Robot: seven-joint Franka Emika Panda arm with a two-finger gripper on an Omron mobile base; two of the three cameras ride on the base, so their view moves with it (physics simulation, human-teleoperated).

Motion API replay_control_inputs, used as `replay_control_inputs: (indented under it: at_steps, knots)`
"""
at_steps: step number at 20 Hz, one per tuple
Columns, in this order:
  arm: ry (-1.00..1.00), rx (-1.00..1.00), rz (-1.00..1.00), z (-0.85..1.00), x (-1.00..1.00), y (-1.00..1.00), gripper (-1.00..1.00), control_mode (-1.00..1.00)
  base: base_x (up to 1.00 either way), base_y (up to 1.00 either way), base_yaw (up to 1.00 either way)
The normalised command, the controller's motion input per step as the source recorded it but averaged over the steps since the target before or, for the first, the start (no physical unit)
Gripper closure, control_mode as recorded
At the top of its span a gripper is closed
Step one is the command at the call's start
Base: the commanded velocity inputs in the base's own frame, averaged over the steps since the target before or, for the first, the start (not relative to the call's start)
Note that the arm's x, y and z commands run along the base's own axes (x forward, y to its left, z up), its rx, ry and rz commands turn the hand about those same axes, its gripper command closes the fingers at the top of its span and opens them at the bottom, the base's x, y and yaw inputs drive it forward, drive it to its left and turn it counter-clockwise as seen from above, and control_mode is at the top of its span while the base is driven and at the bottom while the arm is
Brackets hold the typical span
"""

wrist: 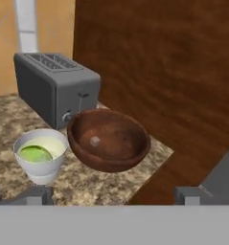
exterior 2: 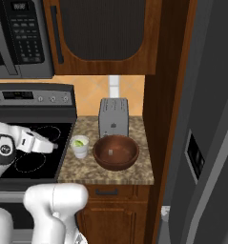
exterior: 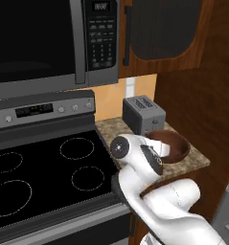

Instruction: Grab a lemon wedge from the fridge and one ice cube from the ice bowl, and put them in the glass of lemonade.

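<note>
In the left base view, the white arm rises at the right edge of the stove (exterior: 49, 172) and leaves most of the surface (exterior: 197, 160) visible; the ice bowl (exterior: 176, 143) shows behind the wrist, with the toaster (exterior: 143, 114) beyond it. In the right base view, the glass of lemonade (exterior 2: 79, 146) stands just beside the bowl (exterior 2: 116, 152), a single ice cube (exterior 2: 109, 152) lies inside, and the fridge (exterior 2: 206, 143) stands to the right with a door open. In the hand view, the gripper (wrist: 113, 195) hovers short of the glass (wrist: 40, 157) with its jaws spread wide and nothing between them; the cube (wrist: 94, 140) sits on the bowl's floor. The cube will likely be light, hard and slippery, so a hold across two flat opposite faces seems best.
</note>
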Motion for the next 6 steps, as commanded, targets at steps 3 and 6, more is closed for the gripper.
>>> replay_control_inputs:
  at_steps: [3, 6]
  knots:
    - [-0.5, -0.08, 0.15, 0.79, -1.0, 0.25, -1.0, -1.0, 0.0, 0.0, 0.0]
    - [-0.4, -0.03, 0.2, 0.77, -1.0, 0.25, -1.0, -1.0, 0.0, 0.0, 0.0]
